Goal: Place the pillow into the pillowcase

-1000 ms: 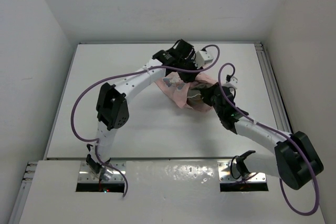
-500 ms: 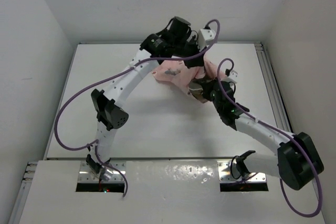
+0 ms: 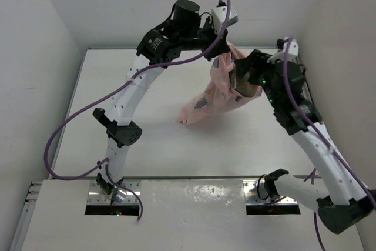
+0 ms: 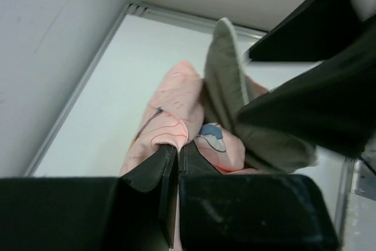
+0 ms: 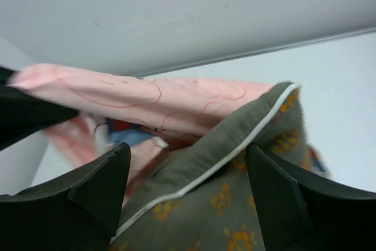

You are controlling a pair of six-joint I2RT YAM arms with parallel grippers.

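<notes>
Both arms have swung up in the last second: the left gripper (image 4: 177,151), fingers pinched tight on the pillowcase (image 3: 205,101) edge, has hoisted it so it hangs with its lower end near the white table (image 3: 129,121). The right gripper (image 5: 188,152) has just spread its fingers either side of the pillow (image 5: 235,195), raised at the case's mouth. Lifted so, it may slide in. Plain white walls (image 3: 35,57) surround

Pink printed pillowcase (image 3: 211,95) hangs crumpled from its top edge; olive, orange-dotted pillow (image 3: 247,86) sits high against its upper part.
</notes>
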